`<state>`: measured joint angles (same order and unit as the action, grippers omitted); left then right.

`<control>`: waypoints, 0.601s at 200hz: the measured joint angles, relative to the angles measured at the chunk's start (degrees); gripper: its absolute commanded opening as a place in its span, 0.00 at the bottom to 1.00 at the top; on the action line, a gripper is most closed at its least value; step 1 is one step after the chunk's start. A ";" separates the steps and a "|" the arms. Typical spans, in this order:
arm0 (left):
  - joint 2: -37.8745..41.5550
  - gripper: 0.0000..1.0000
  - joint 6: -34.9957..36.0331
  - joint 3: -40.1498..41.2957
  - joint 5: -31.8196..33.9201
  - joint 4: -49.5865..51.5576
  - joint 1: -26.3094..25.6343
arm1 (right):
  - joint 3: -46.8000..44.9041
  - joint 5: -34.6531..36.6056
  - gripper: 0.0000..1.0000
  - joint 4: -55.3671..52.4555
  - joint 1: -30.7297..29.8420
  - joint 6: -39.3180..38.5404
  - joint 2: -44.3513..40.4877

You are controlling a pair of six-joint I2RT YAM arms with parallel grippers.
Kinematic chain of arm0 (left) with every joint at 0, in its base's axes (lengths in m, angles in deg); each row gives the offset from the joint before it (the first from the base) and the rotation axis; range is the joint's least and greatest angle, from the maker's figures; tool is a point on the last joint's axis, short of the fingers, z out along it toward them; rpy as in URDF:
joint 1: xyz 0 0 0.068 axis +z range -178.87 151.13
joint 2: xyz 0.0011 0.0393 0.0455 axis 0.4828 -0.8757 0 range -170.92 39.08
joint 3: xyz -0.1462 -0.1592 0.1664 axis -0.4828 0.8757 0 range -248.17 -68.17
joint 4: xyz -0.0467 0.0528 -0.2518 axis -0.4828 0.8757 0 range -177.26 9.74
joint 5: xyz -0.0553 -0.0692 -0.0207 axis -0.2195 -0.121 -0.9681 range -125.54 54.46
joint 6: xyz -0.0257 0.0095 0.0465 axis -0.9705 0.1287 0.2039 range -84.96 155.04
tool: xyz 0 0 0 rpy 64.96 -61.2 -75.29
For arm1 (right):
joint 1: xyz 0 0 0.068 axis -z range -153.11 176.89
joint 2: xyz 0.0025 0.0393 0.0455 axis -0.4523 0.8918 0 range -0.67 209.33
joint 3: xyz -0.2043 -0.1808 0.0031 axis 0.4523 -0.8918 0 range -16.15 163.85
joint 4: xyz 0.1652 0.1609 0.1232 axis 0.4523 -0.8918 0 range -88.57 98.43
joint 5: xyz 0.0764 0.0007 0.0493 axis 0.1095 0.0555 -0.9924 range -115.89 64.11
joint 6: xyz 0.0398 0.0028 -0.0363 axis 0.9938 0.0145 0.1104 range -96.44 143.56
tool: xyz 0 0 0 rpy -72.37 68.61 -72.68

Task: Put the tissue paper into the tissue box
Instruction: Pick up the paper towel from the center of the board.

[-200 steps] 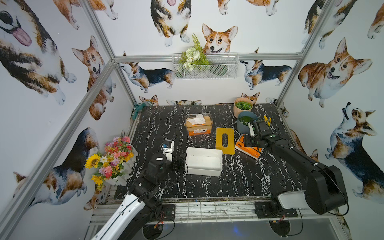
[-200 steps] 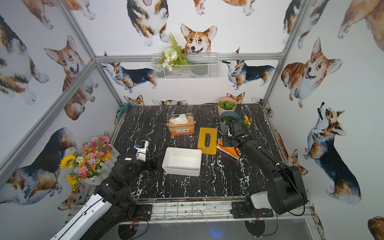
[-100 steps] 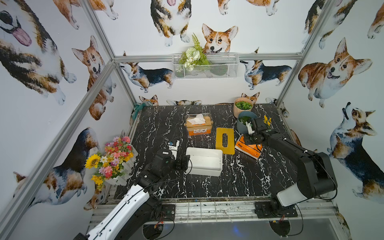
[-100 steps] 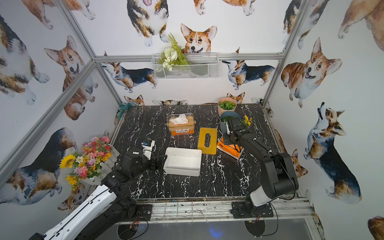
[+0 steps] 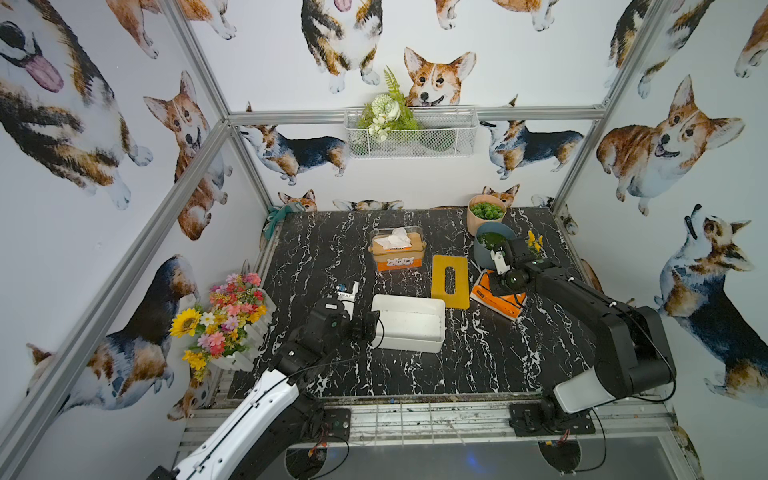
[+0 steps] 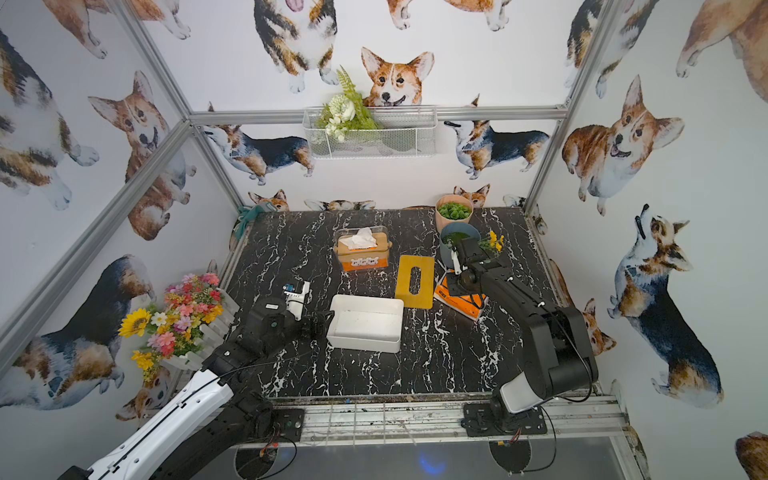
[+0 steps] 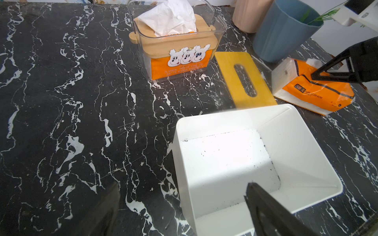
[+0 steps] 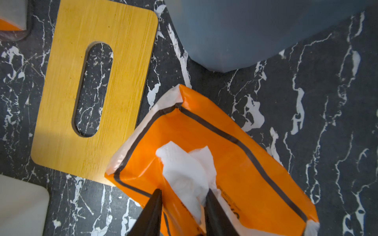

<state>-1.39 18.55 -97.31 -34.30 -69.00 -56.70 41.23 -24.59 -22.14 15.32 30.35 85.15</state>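
Tissue paper (image 8: 245, 163) in its orange wrapper lies on the right side of the black marble table (image 5: 332, 249), just near of the blue pot (image 5: 484, 253) and beside the right edge of the wooden lid (image 8: 122, 61), which lies flat with its slot showing. The right gripper (image 8: 183, 192) is down on the pack, its fingers (image 8: 212, 208) a little apart on either side of the white tuft (image 8: 184, 169) sticking out of the wrapper; one touches the tuft, the other rests on the wrapper, so nothing is pinched. The white tissue box (image 5: 409, 345) stands open near the table's middle, left of the pack and apart from it. The left gripper (image 5: 372, 328) has its fingers spread wide across the box's left wall, one inside and one outside. A clear tissue holder (image 5: 397, 249) sits further back.
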 measured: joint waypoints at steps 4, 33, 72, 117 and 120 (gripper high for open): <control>0.00 1.00 0.00 0.00 0.00 0.00 0.00 | -0.09 0.00 0.34 -0.24 0.00 0.00 -0.28; 0.24 1.00 0.00 0.04 0.00 0.00 0.00 | -0.37 0.00 0.28 -1.97 0.00 0.22 -1.64; 0.37 1.00 0.02 0.04 0.00 0.00 0.00 | -0.87 -0.02 0.16 -4.15 0.00 0.28 -2.21; 0.52 1.00 0.02 0.07 -0.02 0.00 0.00 | -0.96 -2.40 0.00 -5.60 0.00 1.09 -3.06; 0.52 1.00 0.02 0.07 -0.02 0.00 0.00 | -0.96 -2.84 0.00 -5.68 0.00 1.64 -3.17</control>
<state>-0.86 18.57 -97.25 -34.32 -69.00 -56.70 40.27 -27.43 -27.82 15.32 31.99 81.98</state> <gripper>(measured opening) 0.998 0.048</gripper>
